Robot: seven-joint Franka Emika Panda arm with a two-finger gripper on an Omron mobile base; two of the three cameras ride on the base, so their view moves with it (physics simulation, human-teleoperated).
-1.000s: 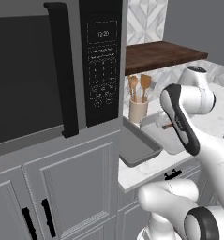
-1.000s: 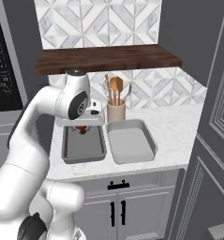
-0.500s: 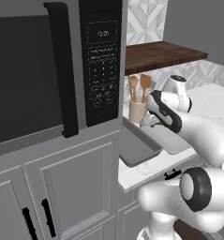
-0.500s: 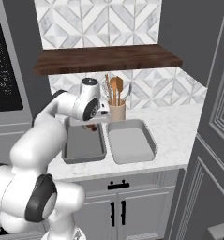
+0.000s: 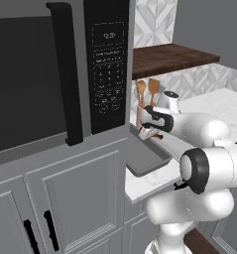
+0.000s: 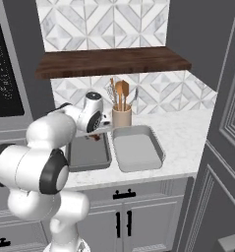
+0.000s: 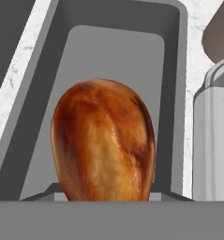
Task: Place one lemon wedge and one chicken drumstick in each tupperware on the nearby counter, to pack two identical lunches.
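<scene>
White stone surface (image 6: 188,140) runs under a dark wooden shelf (image 6: 114,61), with a black microwave (image 5: 55,74) towering at the left. Two grey trays sit side by side on it: the darker tray (image 6: 89,155) nearest the microwave, the lighter tray (image 6: 136,147) just beside it, with a beige cup of utensils (image 6: 121,115) behind them. The arm reaches over the darker tray, its claw (image 6: 95,136) pinching a browned chicken drumstick (image 7: 104,145) that hangs above the tray's bare floor. No lemon wedge is visible in either tray. My worry: the drumstick is rounded and glossy, so it may slip early, roll against the rim, or land on the surface.
</scene>
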